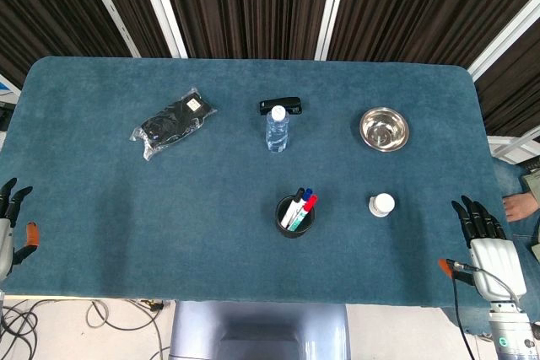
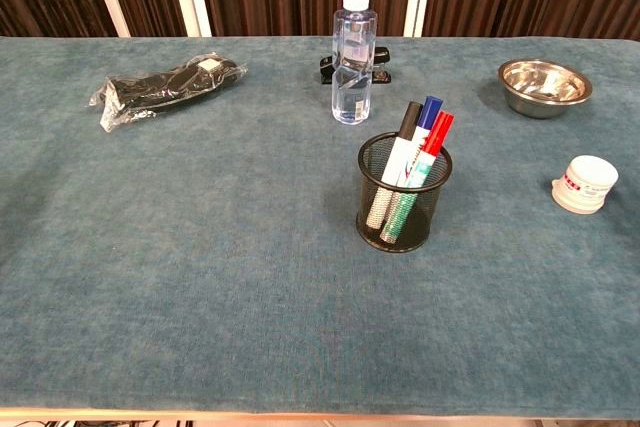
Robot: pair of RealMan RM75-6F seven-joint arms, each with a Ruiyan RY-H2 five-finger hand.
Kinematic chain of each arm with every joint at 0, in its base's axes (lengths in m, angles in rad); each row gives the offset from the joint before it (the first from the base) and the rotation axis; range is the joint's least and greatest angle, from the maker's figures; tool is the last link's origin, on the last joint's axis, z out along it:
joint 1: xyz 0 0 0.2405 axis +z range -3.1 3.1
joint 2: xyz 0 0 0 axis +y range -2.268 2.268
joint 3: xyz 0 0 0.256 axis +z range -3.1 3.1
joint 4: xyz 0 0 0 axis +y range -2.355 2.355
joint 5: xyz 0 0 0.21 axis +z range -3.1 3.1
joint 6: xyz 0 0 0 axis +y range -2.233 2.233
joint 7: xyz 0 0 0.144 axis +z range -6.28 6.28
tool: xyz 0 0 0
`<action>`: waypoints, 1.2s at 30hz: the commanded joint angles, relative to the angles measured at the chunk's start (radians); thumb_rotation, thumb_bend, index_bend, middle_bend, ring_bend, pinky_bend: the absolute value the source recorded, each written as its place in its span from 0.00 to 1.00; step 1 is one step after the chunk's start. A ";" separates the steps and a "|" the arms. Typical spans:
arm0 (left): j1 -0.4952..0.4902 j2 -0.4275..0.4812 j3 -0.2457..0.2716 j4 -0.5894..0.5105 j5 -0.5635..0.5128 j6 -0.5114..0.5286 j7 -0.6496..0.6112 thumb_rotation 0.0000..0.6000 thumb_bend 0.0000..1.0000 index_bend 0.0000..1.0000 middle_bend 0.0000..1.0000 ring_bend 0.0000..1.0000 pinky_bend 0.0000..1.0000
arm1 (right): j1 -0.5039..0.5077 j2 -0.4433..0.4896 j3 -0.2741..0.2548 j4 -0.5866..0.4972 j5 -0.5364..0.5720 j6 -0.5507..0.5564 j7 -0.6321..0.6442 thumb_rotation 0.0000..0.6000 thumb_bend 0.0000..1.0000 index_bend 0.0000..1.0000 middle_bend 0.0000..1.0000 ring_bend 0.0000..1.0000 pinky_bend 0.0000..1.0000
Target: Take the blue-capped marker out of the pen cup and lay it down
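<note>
the black mesh pen cup (image 2: 404, 194) stands a little right of centre in the chest view, and the blue-capped marker (image 2: 429, 111) leans in it between a black-capped marker (image 2: 409, 123) and a red-capped marker (image 2: 437, 135), all three tilted toward the upper right. just behind the cup, toward the top of the frame, a clear water bottle (image 2: 353, 57) stands upright with a black stapler (image 2: 327, 68) behind it. a steel bowl (image 2: 544, 85) sits at the upper right, a small white jar (image 2: 585, 184) at the right edge, and a black bagged bundle (image 2: 165, 87) at the upper left of the blue-covered desk (image 2: 200, 277). in the head view the left hand (image 1: 8, 225) rests at the lower left edge and the right hand (image 1: 485, 238) at the lower right, both well apart from the cup, fingers spread and holding nothing.
</note>
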 commanded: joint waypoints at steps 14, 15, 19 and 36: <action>-0.004 0.002 -0.002 -0.009 -0.013 -0.015 -0.011 1.00 0.56 0.13 0.01 0.10 0.06 | 0.199 0.267 0.066 -0.192 0.185 -0.455 0.400 1.00 0.20 0.07 0.00 0.00 0.16; -0.004 0.002 -0.003 -0.010 -0.013 -0.015 -0.012 1.00 0.56 0.13 0.01 0.10 0.06 | 0.223 0.280 0.079 -0.201 0.213 -0.498 0.419 1.00 0.20 0.09 0.00 0.00 0.16; -0.003 0.001 -0.005 -0.008 -0.014 -0.013 -0.017 1.00 0.56 0.13 0.01 0.10 0.06 | 0.294 0.298 0.121 -0.205 0.296 -0.621 0.475 1.00 0.20 0.14 0.00 0.00 0.16; -0.003 0.002 -0.003 -0.009 -0.024 -0.022 -0.023 1.00 0.56 0.13 0.01 0.10 0.06 | 0.642 0.147 0.184 -0.170 0.740 -0.920 0.344 1.00 0.31 0.34 0.00 0.00 0.16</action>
